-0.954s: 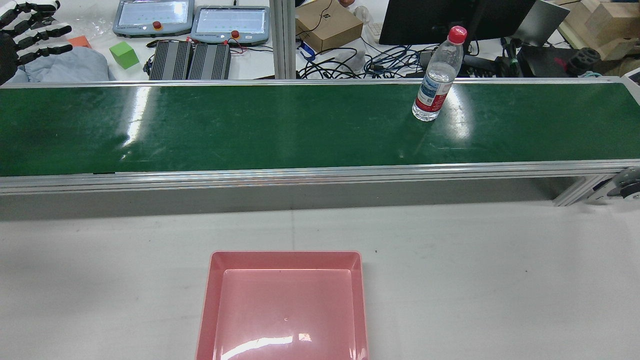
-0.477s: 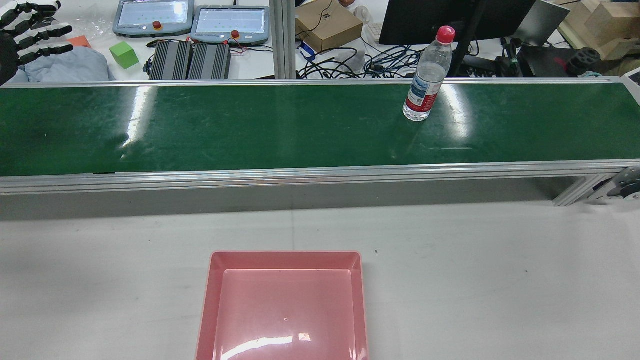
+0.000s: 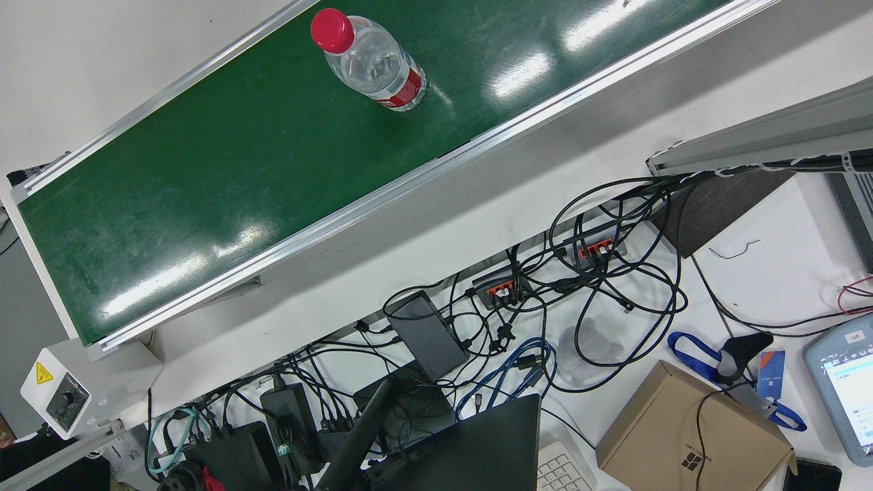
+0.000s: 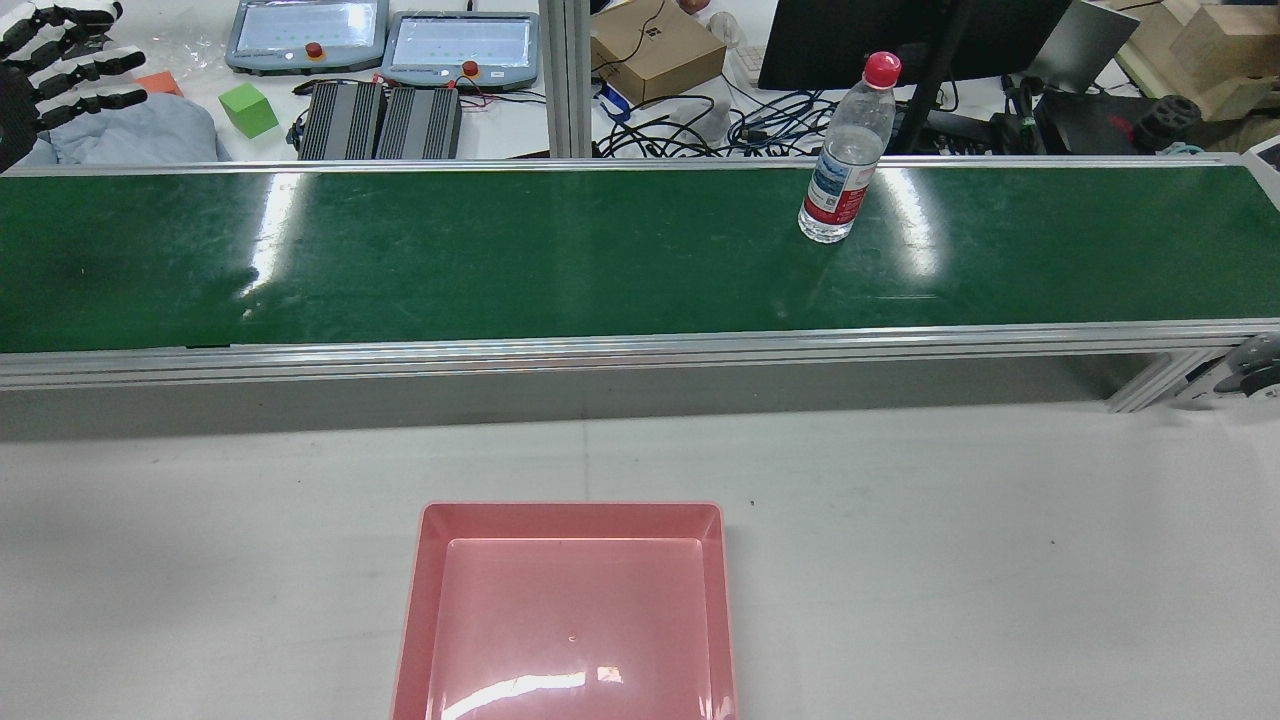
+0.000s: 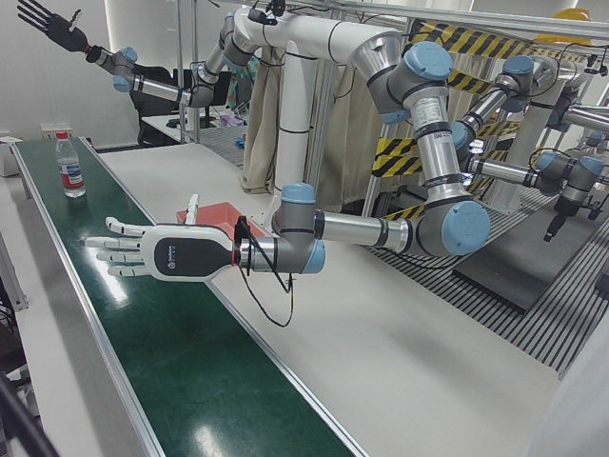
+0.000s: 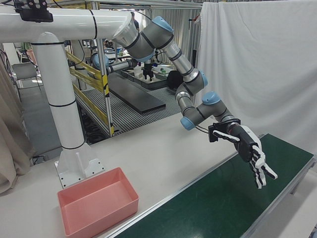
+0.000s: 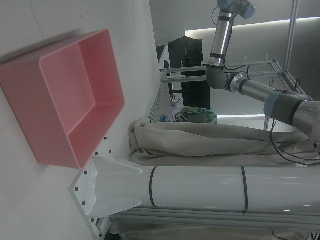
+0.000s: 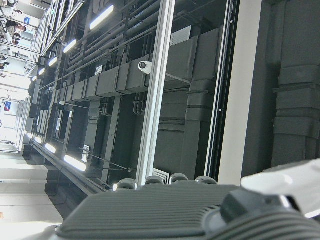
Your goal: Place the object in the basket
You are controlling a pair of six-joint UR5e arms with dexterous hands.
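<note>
A clear water bottle [image 4: 845, 160] with a red cap and red label stands upright on the green conveyor belt [image 4: 500, 260], right of centre; it also shows in the front view [image 3: 372, 65] and far along the belt in the left-front view [image 5: 68, 167]. The empty pink basket [image 4: 570, 512] sits on the white table in front of the belt, also in the right-front view [image 6: 99, 208]. My left hand [image 5: 152, 255] is open and flat above the belt's left end, far from the bottle; it shows at the rear view's top left [image 4: 55, 70]. My right hand [image 5: 48, 21] is raised high, open and empty.
Behind the belt lie two teach pendants [image 4: 385, 40], a green cube [image 4: 247, 108], a cardboard box [image 4: 655, 50], cables and a monitor. The arms' white pedestal [image 6: 64, 124] stands behind the basket. A control box [image 3: 58, 395] sits at the belt's end.
The bottle has travelled leftwards along the belt in the rear view, still upright. My left hand has stayed in place.
</note>
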